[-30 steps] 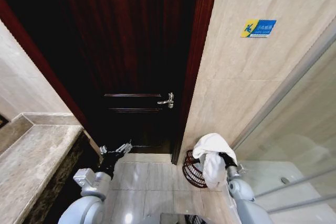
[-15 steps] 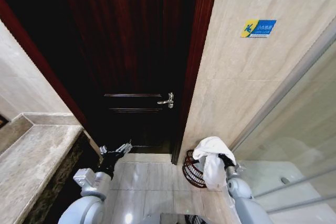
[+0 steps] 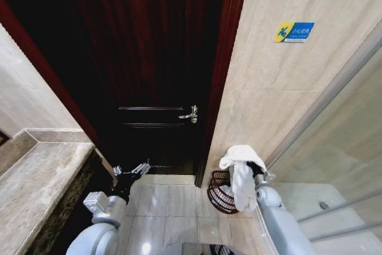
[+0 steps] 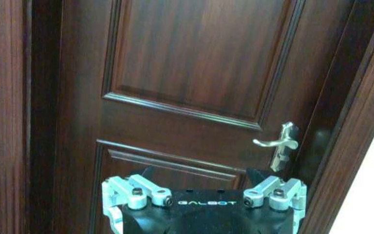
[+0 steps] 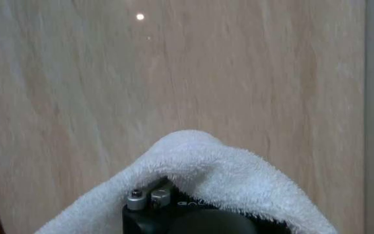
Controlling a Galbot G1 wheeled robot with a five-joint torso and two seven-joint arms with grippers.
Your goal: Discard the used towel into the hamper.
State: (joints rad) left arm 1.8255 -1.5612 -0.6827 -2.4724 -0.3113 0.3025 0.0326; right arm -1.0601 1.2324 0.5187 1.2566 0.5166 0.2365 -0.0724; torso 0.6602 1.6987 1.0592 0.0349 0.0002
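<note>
The right end effector hung over the hamper, which stood on the floor tiles against the beige wall beside the dark door. It seemed to be clenched on the white towel, though the cloth draped over it hid the fingers. The left end effector waited released, well apart, facing the door.

Tiled floor (hamper on it)

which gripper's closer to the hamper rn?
Right. The right gripper, draped in the towel, hangs just above the hamper; the left gripper sits off by the door.
</note>
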